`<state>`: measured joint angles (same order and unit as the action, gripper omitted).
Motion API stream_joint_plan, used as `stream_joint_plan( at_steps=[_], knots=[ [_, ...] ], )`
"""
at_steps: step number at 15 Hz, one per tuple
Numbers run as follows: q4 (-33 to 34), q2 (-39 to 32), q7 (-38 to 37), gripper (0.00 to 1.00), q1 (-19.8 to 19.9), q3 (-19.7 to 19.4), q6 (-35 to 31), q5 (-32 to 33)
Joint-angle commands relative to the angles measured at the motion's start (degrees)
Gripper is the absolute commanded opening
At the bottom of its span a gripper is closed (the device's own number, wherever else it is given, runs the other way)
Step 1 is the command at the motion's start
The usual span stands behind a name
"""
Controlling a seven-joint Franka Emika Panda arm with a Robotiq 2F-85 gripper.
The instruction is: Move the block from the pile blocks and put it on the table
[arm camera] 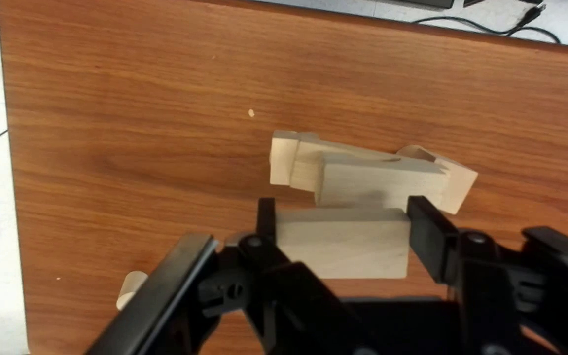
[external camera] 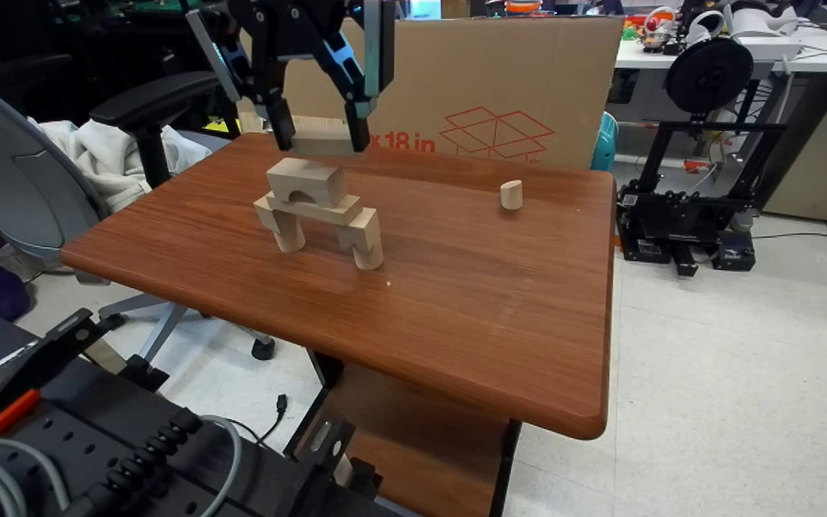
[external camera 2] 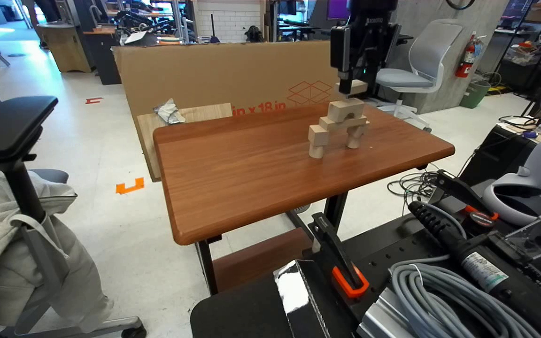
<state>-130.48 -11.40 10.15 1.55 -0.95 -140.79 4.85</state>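
My gripper (external camera: pixel 321 135) is shut on the block, a pale oblong wooden piece (arm camera: pixel 343 246), with one black finger at each end. The held block also shows in both exterior views (external camera: pixel 321 143) (external camera 2: pixel 359 87). It hangs level, a little above the pile blocks (external camera: pixel 309 183), with a small gap. The pile shows an arched piece over a flat piece on two leg-like supports (external camera 2: pixel 345 110). In the wrist view the pile (arm camera: pixel 382 180) lies just beyond the held block, partly covered by it and a finger. The table (external camera: pixel 471 301) is reddish brown and carries the pile.
A stubby wooden piece (external camera: pixel 511 195) stands on the table, away from the pile; it shows in the wrist view too (arm camera: pixel 132 288). A cardboard box (external camera 2: pixel 233 65) stands upright along the table's far edge. A grey chair (external camera: pixel 19 165) stands beside the table. Clamps and cables fill the foreground.
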Motion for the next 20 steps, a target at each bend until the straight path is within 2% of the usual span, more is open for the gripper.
stream_joint_plan(
  at_steps=[1, 6, 11, 17, 20],
  knots=[
    [3.9, 0.45, 0.25, 0.42, 1.31, -0.71, 2.04, -1.13],
    [12.43, -4.5, 1.09, 0.42, 3.37, -1.59, 3.48, -2.93],
    [20.65, -12.03, -1.52, 0.42, 3.85, -1.87, 6.17, -3.1],
    [26.64, -20.27, -2.67, 0.42, 3.64, -1.69, 8.46, -2.26],
    [28.57, -23.59, -3.32, 0.42, 3.37, -1.82, 7.54, -1.8]
  ],
)
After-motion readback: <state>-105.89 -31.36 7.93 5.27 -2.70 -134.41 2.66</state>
